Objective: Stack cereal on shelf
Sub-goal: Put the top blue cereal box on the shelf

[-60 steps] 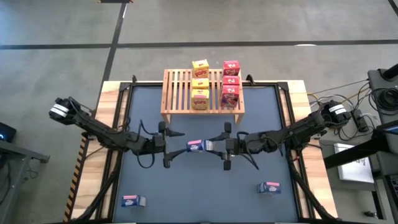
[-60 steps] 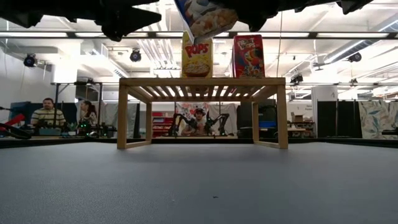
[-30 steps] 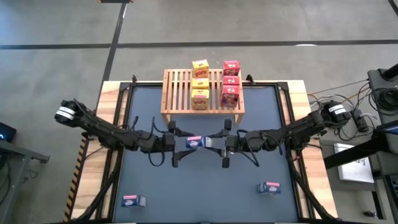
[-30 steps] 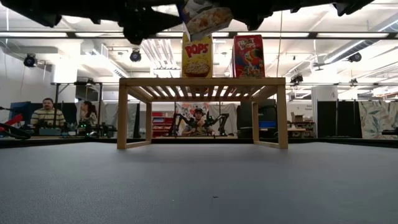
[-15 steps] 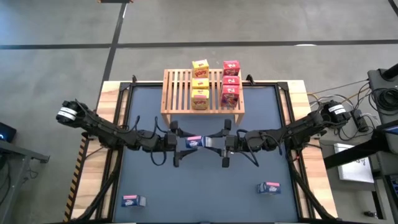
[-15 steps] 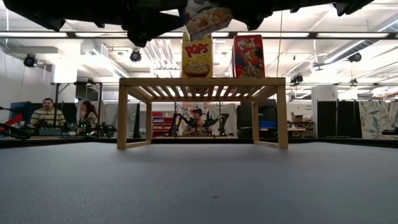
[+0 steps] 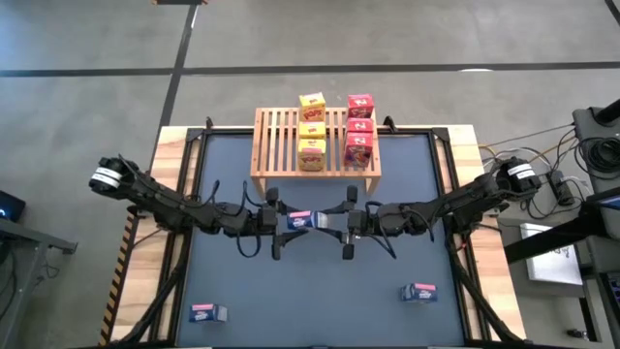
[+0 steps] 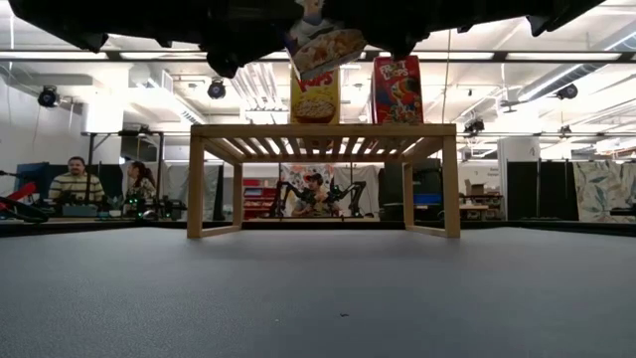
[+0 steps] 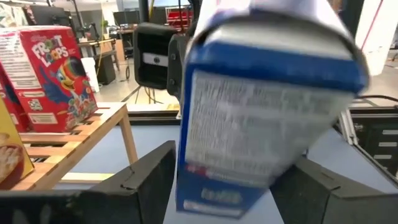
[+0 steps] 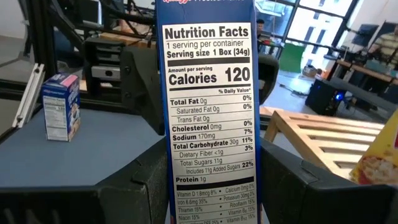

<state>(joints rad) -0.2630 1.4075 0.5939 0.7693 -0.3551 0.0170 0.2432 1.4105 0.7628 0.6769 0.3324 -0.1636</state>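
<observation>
Between the two pincers, above mid-tabletop [image 7: 232, 301], hangs a blue box [image 7: 299, 221]; the right pincer [image 7: 323, 221] grips one end, the left pincer [image 7: 281, 222] straddles the other, narrowing, grip uncertain. Just beyond them stands the shelf [image 7: 276, 145] with yellow boxes [image 7: 311, 129] and red boxes [image 7: 358, 128]

Shelf [image 7: 291, 145] at far side of surface [image 7: 232, 310], six boxes [image 7: 359, 131] on its right half in two rows. One box [image 7: 300, 221] mid-surface, btwn left end effector [image 7: 280, 222] & right end effector [image 7: 337, 221]. Two more boxes [image 7: 207, 313] at near edge, one left, one right.
</observation>
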